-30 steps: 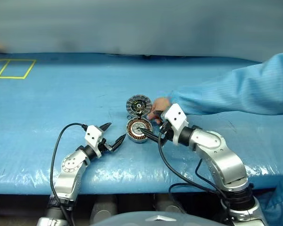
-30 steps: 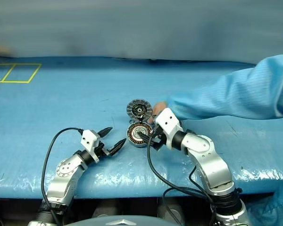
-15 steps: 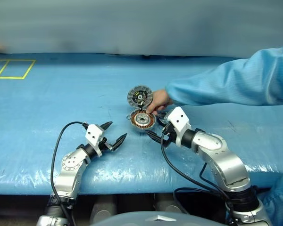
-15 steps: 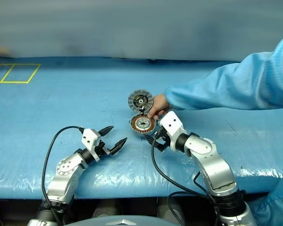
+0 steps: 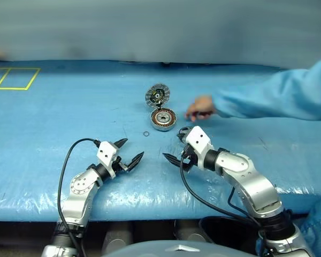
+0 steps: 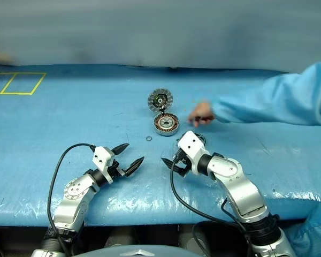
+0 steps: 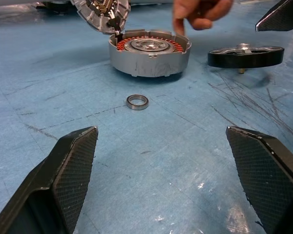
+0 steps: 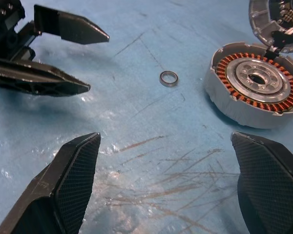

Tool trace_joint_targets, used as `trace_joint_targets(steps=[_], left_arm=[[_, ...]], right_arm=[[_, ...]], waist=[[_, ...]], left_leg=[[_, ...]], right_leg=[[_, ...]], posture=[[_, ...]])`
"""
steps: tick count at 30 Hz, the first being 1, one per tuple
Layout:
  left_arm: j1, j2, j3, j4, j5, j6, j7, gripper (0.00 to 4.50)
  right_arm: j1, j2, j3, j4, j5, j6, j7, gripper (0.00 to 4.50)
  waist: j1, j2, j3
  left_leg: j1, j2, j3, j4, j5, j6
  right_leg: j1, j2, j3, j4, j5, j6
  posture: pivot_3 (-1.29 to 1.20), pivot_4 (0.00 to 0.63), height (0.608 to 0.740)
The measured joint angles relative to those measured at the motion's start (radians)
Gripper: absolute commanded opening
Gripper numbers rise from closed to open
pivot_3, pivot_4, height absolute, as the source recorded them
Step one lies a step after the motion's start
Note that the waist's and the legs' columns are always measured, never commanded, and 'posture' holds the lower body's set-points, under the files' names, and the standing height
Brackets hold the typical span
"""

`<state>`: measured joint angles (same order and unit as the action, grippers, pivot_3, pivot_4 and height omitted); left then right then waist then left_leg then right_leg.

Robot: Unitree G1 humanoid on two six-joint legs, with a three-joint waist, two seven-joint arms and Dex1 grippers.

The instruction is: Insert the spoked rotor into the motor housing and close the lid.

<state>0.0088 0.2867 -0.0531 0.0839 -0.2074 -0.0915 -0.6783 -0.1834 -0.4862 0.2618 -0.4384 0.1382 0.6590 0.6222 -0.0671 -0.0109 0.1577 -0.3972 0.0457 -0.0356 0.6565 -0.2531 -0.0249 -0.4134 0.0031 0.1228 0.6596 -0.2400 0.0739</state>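
One motor housing [image 8: 256,87]: grey wall, copper windings | lid [image 5: 157,96] upright

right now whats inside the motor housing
Inside the open motor housing: a ring of copper windings around a silver centre with a dark hole. No spoked rotor in it; that lies beside it. Below the windings is hidden.

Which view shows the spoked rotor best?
The left wrist view: the spoked rotor lies edge-on on the blue table cover beside the motor housing, unobstructed. In the head views the right gripper and its arm cover most of it.
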Motion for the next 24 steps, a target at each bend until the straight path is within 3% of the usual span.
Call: trace_joint_targets(steps=[8,14,24], left_arm=[[-0.025,-0.004,-0.007,0.034,0.005,-0.002,-0.001,4.5],[-0.016,-0.015,-0.014,0.041,0.009,-0.008,0.005,4.5],[0.028,-0.028,-0.004,0.021,0.009,-0.033,0.041,4.5]], right_arm=[[-0.335,-0.096,0.173,0.284,-0.151,-0.202,0.182,4.48],[-0.591,-0.003,0.301,0.678,-0.279,-0.395,0.289,4.48],[-0.737,0.114,0.323,1.051,-0.385,-0.591,0.309,4.48]], waist=[[-0.004,0.0,0.001],[-0.001,0.0,0.001],[-0.001,0.0,0.001]], left_leg=[[0.001,0.0,0.0,0.001,0.0,0.0],[0.0,0.0,0.0,-0.002,0.0,0.0],[0.001,0.0,0.001,-0.003,0.0,0.001]], right_leg=[[0.0,0.001,0.0,0.0,0.001,0.0],[-0.001,0.0,0.0,0.0,0.006,-0.001],[-0.001,-0.001,0.0,0.0,0.005,-0.002]], posture=[[0.0,0.15,0.74],[0.0,0.15,0.74],[0.0,0.15,0.74]])
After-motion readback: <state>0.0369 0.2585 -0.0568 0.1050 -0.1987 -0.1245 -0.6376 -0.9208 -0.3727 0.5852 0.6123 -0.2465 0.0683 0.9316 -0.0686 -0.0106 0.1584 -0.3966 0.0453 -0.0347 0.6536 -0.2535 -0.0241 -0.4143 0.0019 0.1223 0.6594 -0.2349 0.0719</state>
